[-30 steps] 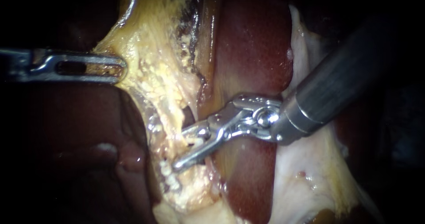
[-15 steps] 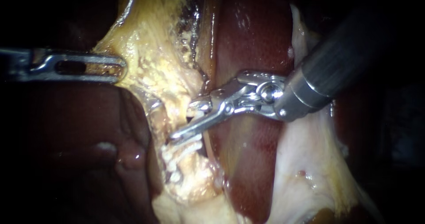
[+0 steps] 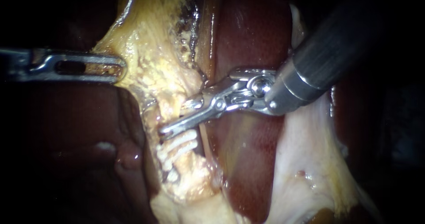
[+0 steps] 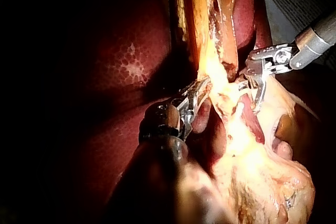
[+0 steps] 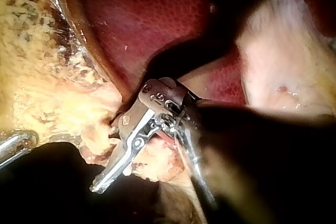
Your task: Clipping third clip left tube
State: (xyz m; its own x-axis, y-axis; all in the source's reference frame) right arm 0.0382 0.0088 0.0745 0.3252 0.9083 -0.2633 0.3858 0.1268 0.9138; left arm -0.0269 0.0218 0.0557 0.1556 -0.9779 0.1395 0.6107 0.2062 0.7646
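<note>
Now, nearest the scope: right instrument (image 3: 177, 117), thick shaft, jaws parted and set astride the left tube (image 3: 164, 110) immediately above the white clips (image 3: 179, 143) (two ribbed bars, as far as I can make out, lying across the tube). A gap shows between the jaws. The tube sits in it, not pinched that I can see. Whether a fresh clip is loaded I cannot tell.

Handling, my estimate: the tube is thin, soft and wet, coated in crumbly yellow fat. It should flatten readily, slide under metal and tear if dragged. The best purchase looks to be the stretch just above the clips, jaws square across the whole width and closing without any pull.

Behind the clips and to their far side: liver (image 3: 252, 38), dark red, glossy.

Farthest from the clips: left instrument (image 3: 121, 68), slotted jaws clenched on the fatty tissue (image 3: 150, 60), drawing it taut up and away from the clips.

Against one second back: the right jaws then lay lower, over the spot where the clips now show. They have travelled up the tube past the clips, which are now uncovered. The left instrument and its hold are unchanged.
</note>
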